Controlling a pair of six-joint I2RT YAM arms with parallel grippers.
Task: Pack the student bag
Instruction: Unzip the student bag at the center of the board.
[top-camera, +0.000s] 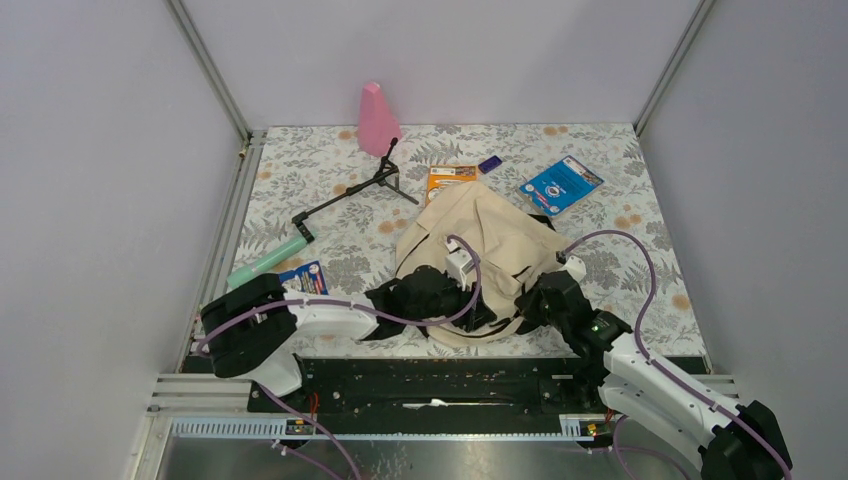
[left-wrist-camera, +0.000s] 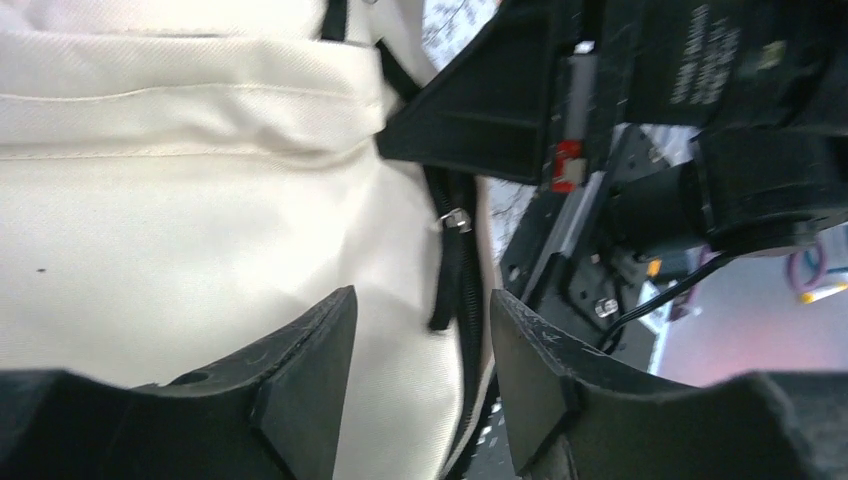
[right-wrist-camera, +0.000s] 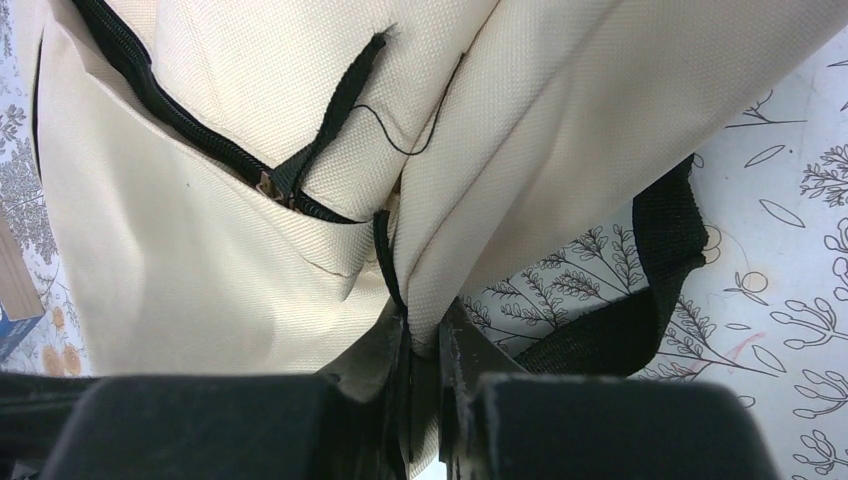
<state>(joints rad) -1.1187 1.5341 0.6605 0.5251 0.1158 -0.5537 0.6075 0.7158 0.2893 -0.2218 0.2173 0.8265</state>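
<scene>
**Inspector:** Nearest the lens, the right pincer (right-wrist-camera: 425, 350) is closed tight on a fold of cream cloth at a seam of the student bag (right-wrist-camera: 250, 230). Only fabric lies between its jaws.

**Clerk:** Purpose of that hold?

**Inspector:** Judged an anchor. Pinching the edge beside the zipper (right-wrist-camera: 150, 90) would keep the soft cloth taut while the other arm works. How far the zipper is undone cannot be told.

**Clerk:** And the other arm?

**Inspector:** The left pincer (left-wrist-camera: 420, 345) stands partly open and holds nothing. The black zipper tape and its metal pull (left-wrist-camera: 457, 220) lie just beyond the tips, so it appears lined up to take the pull.

**Clerk:** Position of the bag?

**Inspector:** It is slumped on the flowered worktop (top-camera: 620, 260), towards the near edge, between the two arms. A black strap (right-wrist-camera: 660, 270) trails out beside it.

**Clerk:** Surroundings?

**Inspector:** An orange booklet (top-camera: 450, 180) sits just beside the bag's far edge, with a blue packet (top-camera: 561, 184) near it. A green tube (top-camera: 265, 262) and a black stand (top-camera: 355, 190) lie to the left, and a pink cone (top-camera: 377, 118) stands at the back. All of these are outside the bag, so packing is judged not yet begun.
</scene>
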